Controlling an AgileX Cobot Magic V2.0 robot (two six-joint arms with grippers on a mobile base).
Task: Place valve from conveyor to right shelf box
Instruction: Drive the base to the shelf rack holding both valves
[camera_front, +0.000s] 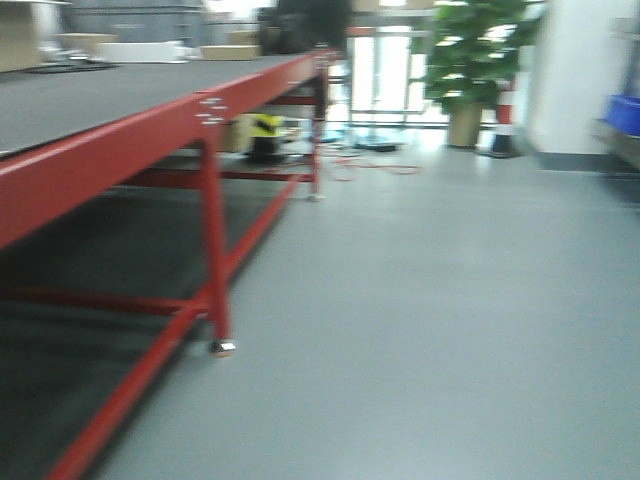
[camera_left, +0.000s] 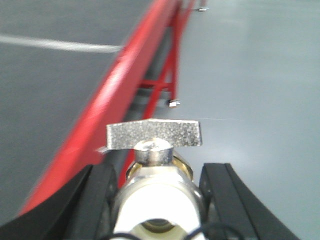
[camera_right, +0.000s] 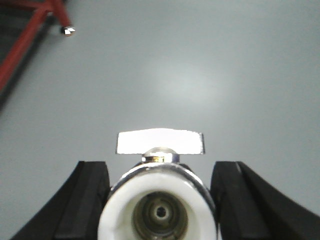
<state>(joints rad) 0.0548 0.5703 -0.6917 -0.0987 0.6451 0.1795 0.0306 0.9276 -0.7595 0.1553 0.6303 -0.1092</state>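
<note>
Left gripper first: its black fingers are closed in against the left valve, one on each flank of the shiny metal body with its white end toward the camera. The valve's flat grey handle sits crosswise above, level. Below and to the left runs the conveyor – dark belt, with a pale line across it – and its red rail cuts diagonally through the shot. This valve hangs just off the rail's edge, clear of the belt, with grey floor to the right.

Over to the right gripper: same picture. Its fingers are clamped on the right valve, white collar and open bore facing the lens and the handle glaring bright above. Nothing but floor beneath it, and a red leg with a metal foot in the top-left corner, well apart from the valve.

The front view is blurred. The conveyor fills the left side on red legs and braces, with pale boxes at the belt's far end. A potted plant stands far back, and a blue box shows at the right edge – neither gripper appears in this view.
</note>
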